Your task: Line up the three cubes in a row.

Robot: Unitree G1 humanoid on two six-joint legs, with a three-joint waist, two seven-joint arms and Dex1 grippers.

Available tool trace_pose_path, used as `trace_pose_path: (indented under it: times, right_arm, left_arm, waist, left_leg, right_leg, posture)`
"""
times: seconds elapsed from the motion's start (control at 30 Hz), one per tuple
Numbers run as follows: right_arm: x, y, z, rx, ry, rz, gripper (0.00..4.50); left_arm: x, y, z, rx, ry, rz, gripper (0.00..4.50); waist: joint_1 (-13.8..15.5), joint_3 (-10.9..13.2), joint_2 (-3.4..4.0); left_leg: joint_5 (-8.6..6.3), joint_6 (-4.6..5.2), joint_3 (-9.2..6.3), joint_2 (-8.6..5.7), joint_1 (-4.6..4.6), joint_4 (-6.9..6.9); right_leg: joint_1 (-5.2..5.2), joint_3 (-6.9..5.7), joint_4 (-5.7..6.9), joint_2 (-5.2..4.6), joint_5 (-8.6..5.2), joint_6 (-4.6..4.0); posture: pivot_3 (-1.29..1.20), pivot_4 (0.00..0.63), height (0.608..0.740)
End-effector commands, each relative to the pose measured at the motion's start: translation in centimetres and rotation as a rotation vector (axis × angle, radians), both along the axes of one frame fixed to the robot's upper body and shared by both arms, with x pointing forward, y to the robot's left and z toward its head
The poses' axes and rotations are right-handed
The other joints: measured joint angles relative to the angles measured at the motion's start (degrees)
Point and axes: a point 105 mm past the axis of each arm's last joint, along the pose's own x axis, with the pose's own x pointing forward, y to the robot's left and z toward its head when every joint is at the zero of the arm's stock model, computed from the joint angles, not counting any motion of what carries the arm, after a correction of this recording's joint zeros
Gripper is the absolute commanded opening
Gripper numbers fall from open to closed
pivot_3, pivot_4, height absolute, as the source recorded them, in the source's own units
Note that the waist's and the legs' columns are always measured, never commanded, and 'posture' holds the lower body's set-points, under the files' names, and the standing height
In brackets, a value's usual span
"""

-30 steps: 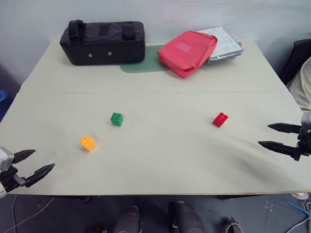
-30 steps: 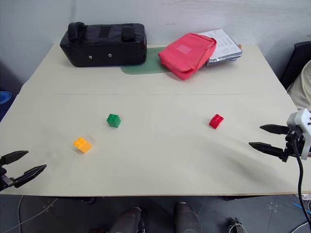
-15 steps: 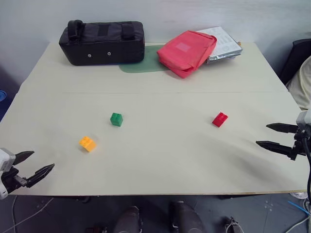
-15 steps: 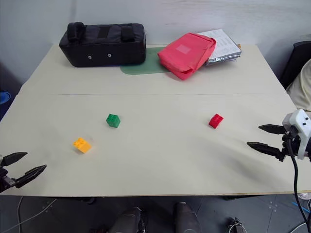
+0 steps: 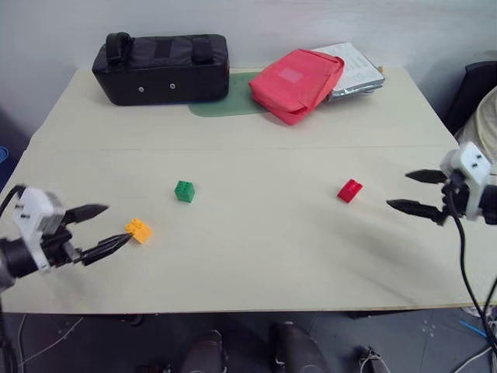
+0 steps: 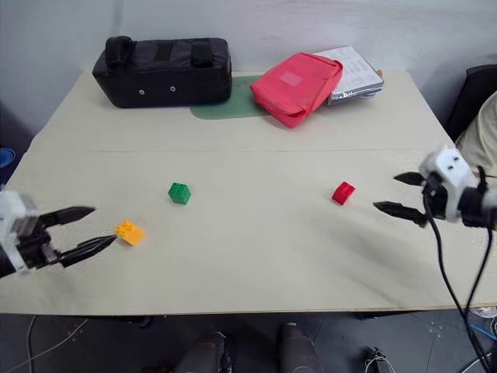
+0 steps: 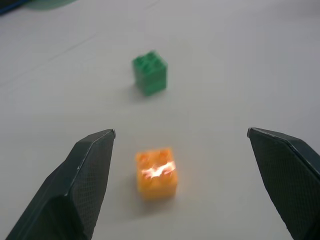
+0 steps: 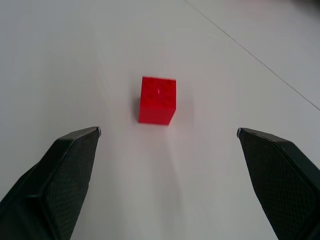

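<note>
No row was made yet: both hands were spread and empty, the left hand (image 5: 107, 228) at the orange cube (image 5: 139, 230), eight o'clock from the green cube (image 5: 185, 190), the right hand (image 5: 405, 192) at three o'clock from the red cube (image 5: 349, 189).

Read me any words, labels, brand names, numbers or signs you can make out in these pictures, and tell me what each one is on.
No text can be read.
Printed sheets in the clear plastic sleeve at the table's far edge: rows of print, too small to read.
Red fabric pouch: a pale square patch, nothing legible on it.
Black zipped fabric case: no readable label.
Green, red and orange-yellow studded plastic bricks: no markings visible.
</note>
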Motion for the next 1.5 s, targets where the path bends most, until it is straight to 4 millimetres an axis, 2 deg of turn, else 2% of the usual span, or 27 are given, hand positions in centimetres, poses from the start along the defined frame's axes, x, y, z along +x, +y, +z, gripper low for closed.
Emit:
trace_pose_path:
  times: [0.03, 0.1, 0.2, 0.33, 0.5, 0.53, 0.57, 0.73, 0.8, 0.83, 0.9, 0.97, 1.03, 1.13, 1.17, 1.33, 1.5]
  right_arm:
    - [1.7, 0.7, -0.7, -0.045, 0.047, -0.019, 4.5]
    - [2.8, 1.3, -1.1, -0.06, 0.079, -0.02, 4.5]
    - [3.8, 1.9, -1.2, -0.046, 0.097, -0.017, 4.5]
    - [4.6, 2.7, -2.5, -0.02, 0.147, -0.019, 4.5]
    - [5.1, 3.4, -3.7, -0.012, 0.166, -0.025, 4.5]
    - [5.2, 3.4, -3.8, -0.015, 0.164, -0.029, 4.11]
    - [5.3, 3.5, -3.9, -0.016, 0.161, -0.031, 3.95]
    - [5.2, 3.7, -3.8, -0.005, 0.159, -0.019, 2.2]
    - [4.7, 3.9, -3.6, 0.008, 0.171, 0.01, 1.51]
    - [4.4, 4.1, -3.4, 0.008, 0.161, 0.038, 1.48]
    - [2.9, 5.9, -2.0, 0.025, 0.099, 0.206, 1.5]
    - [0.6, 7.9, -1.0, 0.037, 0.068, 0.394, 1.5]
    - [-1.4, 9.1, -1.2, -0.022, 0.056, 0.518, 1.5]
    - [-5.4, 11.0, -3.3, -0.135, 0.1, 0.719, 1.5]
    - [-6.2, 11.3, -3.6, -0.144, 0.111, 0.744, 1.5]
    - [-7.8, 11.1, -5.5, -0.195, 0.142, 0.743, 1.5]
    - [-7.5, 10.8, -7.4, -0.261, 0.139, 0.694, 1.5]
  left_arm:
    - [-0.3, -3.6, 1.4, 0.028, 0.01, -0.199, 4.46]
    - [-0.4, -4.8, 2.6, 0.031, 0.008, -0.279, 4.46]
    - [-0.6, -5.7, 3.5, 0.031, 0.026, -0.341, 4.46]
    - [-0.2, -7.0, 3.6, 0.075, 0.001, -0.398, 4.46]
    - [0.3, -7.7, 3.6, 0.069, -0.025, -0.41, 4.46]
    - [0.4, -7.7, 3.6, 0.07, -0.03, -0.408, 4.5]
    - [0.5, -7.7, 3.7, 0.07, -0.033, -0.408, 4.5]
    - [0.7, -7.4, 3.7, 0.076, -0.042, -0.398, 4.5]
    - [0.7, -7.1, 3.7, 0.078, -0.042, -0.394, 4.5]
    - [0.6, -7.0, 3.7, 0.076, -0.039, -0.393, 4.5]
    - [0.3, -7.1, 3.5, 0.078, -0.024, -0.413, 4.5]
    - [-0.3, -7.5, 3.0, 0.089, 0.005, -0.464, 4.5]
    - [-1.0, -8.1, 2.6, 0.101, 0.032, -0.522, 4.5]
    - [-2.2, -9.4, 1.8, 0.145, 0.059, -0.645, 4.5]
    - [-2.4, -9.6, 1.7, 0.147, 0.061, -0.667, 4.5]
    - [-2.9, -10.3, 0.9, 0.177, 0.066, -0.728, 4.5]
    - [-2.4, -10.8, 0.4, 0.185, 0.044, -0.742, 4.5]
  waist:
    - [0.04, 0.03, 0.05]
    - [0.08, 0.04, 0.07]
    - [0.14, 0.04, 0.07]
    - [0.28, 0.05, 0.07]
    - [0.26, 0.05, 0.07]
    - [0.26, 0.05, 0.07]
    - [0.29, 0.05, 0.07]
    - [0.32, 0.05, 0.07]
    - [0.32, 0.05, 0.07]
    - [0.3, 0.05, 0.07]
    - [0.37, 0.05, 0.07]
    - [0.4, 0.05, 0.08]
    - [0.44, 0.05, 0.08]
    - [0.82, 0.05, 0.07]
    - [1.03, 0.05, 0.07]
    - [1.39, 0.05, 0.07]
    - [1.37, 0.05, 0.07]
  left_leg:
    - [0.03, -0.06, 0.01, -0.01, -0.05, -0.03]
    - [0.03, -0.06, 0.03, -0.02, -0.11, -0.03]
    - [0.04, -0.07, 0.09, -0.03, -0.43, 0.04]
    - [0.12, -0.11, 0.16, -0.01, -0.73, 0.17]
    - [0.09, -0.04, 0.15, 0.01, -1.12, 0.82]
    - [0.1, 0.0, 0.16, -0.01, -1.11, 0.9]
    - [0.12, 0.04, 0.16, -0.03, -1.1, 0.92]
    - [0.18, 0.02, 0.15, -0.04, -1.06, 0.92]
    - [0.18, 0.02, 0.15, -0.03, -1.07, 0.9]
    - [0.18, 0.02, 0.15, -0.03, -1.07, 0.9]
    - [0.17, 0.03, 0.15, -0.03, -1.08, 0.88]
    - [0.17, 0.03, 0.14, -0.02, -1.09, 0.86]
    - [0.17, 0.04, 0.13, -0.03, -1.1, 0.86]
    - [0.16, 0.06, 0.11, -0.04, -1.06, 0.92]
    - [0.15, 0.06, -0.04, -0.02, -1.05, 0.89]
    - [0.14, 0.09, 0.0, -0.07, -1.05, 0.97]
    - [0.14, 0.08, 0.02, -0.07, -0.98, 0.97]
  right_leg:
    - [-0.02, 0.01, -0.03, 0.0, 0.0, 0.0]
    - [-0.06, 0.01, -0.06, 0.01, 0.0, 0.0]
    - [-0.42, 0.04, -0.02, 0.06, 0.0, 0.01]
    - [-0.72, 0.04, 0.37, 0.17, 0.0, 0.01]
    - [-0.94, 0.04, 0.77, 0.2, 0.03, 0.07]
    - [-0.94, 0.08, 0.85, 0.19, 0.05, 0.1]
    - [-0.93, 0.1, 0.86, 0.18, 0.06, 0.12]
    - [-0.93, 0.12, 0.92, 0.18, 0.07, 0.13]
    - [-0.94, 0.11, 0.95, 0.18, 0.07, 0.14]
    - [-0.94, 0.11, 0.94, 0.18, 0.07, 0.13]
    - [-0.94, 0.11, 0.92, 0.19, 0.07, 0.14]
    - [-0.94, 0.09, 0.91, 0.19, 0.07, 0.14]
    - [-0.94, 0.08, 0.91, 0.19, 0.07, 0.14]
    - [-0.87, 0.1, 0.92, 0.17, 0.1, 0.19]
    - [-0.81, 0.02, 0.85, 0.19, 0.09, 0.16]
    - [-0.79, 0.09, 0.83, 0.16, 0.09, 0.18]
    - [-0.81, 0.12, 0.77, 0.17, 0.08, 0.16]
  posture:
    - [0.0, 0.15, 0.74]
    - [0.0, 0.15, 0.74]
    - [0.0, 0.15, 0.74]
    - [0.0, 0.15, 0.74]
    - [0.0, 0.15, 0.74]
    - [0.0, 0.15, 0.74]
    - [0.0, 0.15, 0.74]
    - [0.0, 0.15, 0.74]
    - [0.0, 0.15, 0.74]
    - [0.0, 0.15, 0.74]
    - [0.0, 0.15, 0.74]
    - [0.0, 0.15, 0.74]
    - [0.0, 0.15, 0.74]
    - [0.0, 0.15, 0.74]
    - [0.0, 0.15, 0.74]
    - [0.0, 0.15, 0.74]
    - [0.0, 0.15, 0.74]
